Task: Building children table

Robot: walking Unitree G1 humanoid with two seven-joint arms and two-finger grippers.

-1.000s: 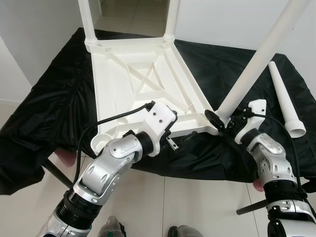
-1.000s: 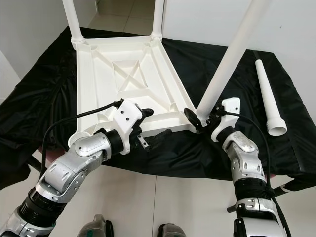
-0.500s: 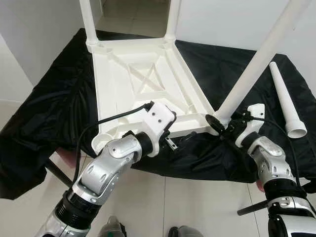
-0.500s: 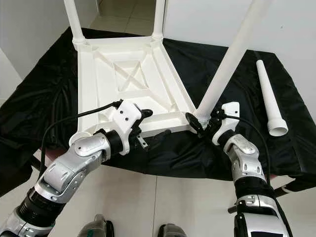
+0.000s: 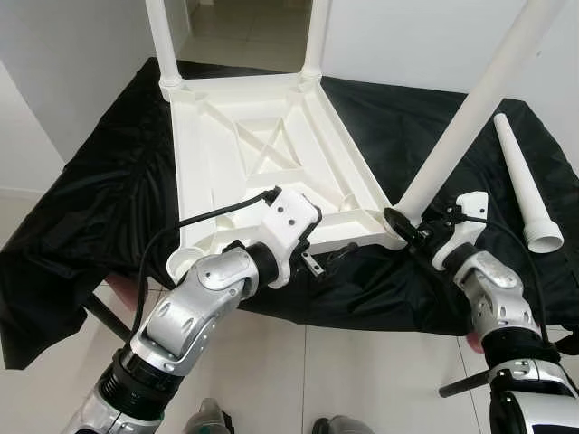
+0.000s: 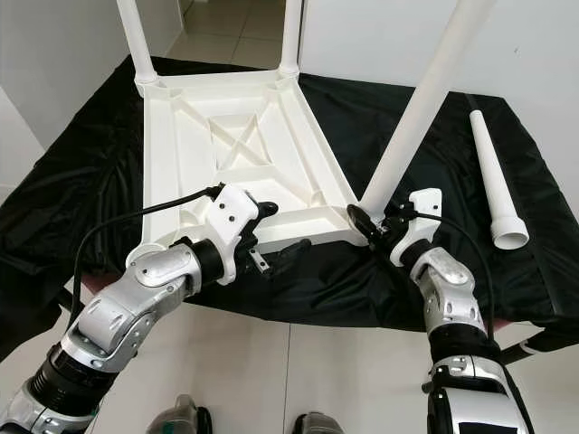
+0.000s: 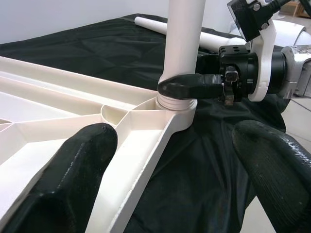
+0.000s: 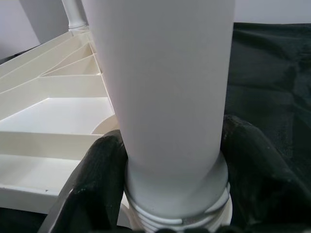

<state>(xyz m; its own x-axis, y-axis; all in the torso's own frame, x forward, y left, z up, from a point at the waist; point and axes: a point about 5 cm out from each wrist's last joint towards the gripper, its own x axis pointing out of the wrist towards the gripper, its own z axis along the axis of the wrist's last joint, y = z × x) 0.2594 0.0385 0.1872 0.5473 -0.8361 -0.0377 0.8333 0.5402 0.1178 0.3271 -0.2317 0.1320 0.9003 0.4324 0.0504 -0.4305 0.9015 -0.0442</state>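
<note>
My right gripper (image 6: 373, 228) clasped the table leg (image 6: 412, 113) at its base, threads at the corner socket of the upturned tabletop (image 5: 262, 163). Leg's axis rose away from the fingers. Left gripper (image 5: 324, 262), unclenched, straddled the tabletop's near edge. Spare leg (image 5: 523, 183) lay beyond my right.

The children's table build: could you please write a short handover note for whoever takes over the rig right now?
Right gripper: shut on the third leg at its base, in the near right corner socket.
Left gripper: open, at the near edge of the upturned tabletop, holding nothing.
Done: two far legs stand in their sockets.
Left: finish seating the third leg; fit the fourth leg, lying on the black cloth, into the open near left socket.
</note>
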